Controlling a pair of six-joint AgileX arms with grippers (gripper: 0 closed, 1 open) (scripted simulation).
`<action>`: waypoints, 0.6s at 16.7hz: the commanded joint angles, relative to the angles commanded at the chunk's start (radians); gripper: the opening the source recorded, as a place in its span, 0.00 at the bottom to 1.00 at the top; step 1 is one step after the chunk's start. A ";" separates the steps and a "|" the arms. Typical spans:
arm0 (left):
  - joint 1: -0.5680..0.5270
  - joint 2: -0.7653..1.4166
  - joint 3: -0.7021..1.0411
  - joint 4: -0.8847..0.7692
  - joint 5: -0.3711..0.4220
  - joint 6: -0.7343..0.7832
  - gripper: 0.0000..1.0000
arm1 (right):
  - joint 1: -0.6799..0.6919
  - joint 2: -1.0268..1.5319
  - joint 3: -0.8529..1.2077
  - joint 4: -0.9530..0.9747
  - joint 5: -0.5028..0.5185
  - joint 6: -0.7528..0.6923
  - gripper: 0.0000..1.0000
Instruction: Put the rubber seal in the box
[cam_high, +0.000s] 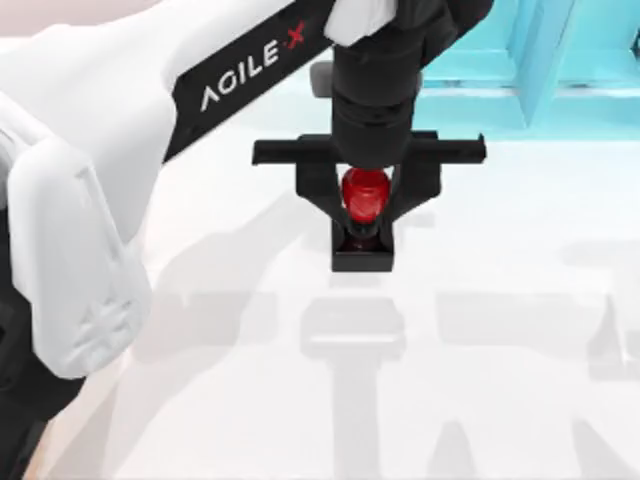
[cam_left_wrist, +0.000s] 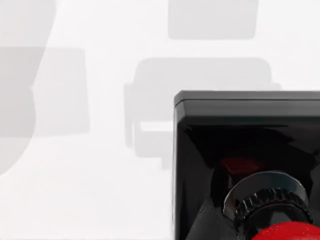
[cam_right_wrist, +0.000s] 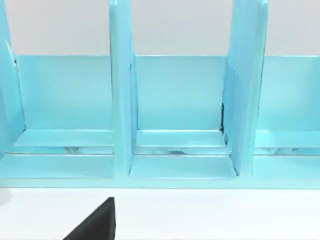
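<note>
A: Where's the rubber seal (cam_high: 363, 205)?
B: Mid-table (cam_high: 500, 300), clamped at its red knob by the left end effector (cam_high: 364, 200); turquoise shelf (cam_high: 560, 70) at two o'clock.
A: Right end effector?
B: Can't tell.

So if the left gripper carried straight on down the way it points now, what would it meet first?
The left gripper points down at the table with its fingers around the red knob of the rubber seal. It would probably press the seal's black base into the tabletop first; any gap beneath is unclear.
</note>
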 joint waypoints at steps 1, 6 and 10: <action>0.002 -0.001 -0.002 0.002 0.000 0.002 0.00 | 0.000 0.000 0.000 0.000 0.000 0.000 1.00; 0.107 -0.050 -0.075 0.001 -0.002 0.107 0.00 | 0.000 0.000 0.000 0.000 0.000 0.000 1.00; 0.373 -0.174 -0.231 0.020 -0.006 0.371 0.00 | 0.000 0.000 0.000 0.000 0.000 0.000 1.00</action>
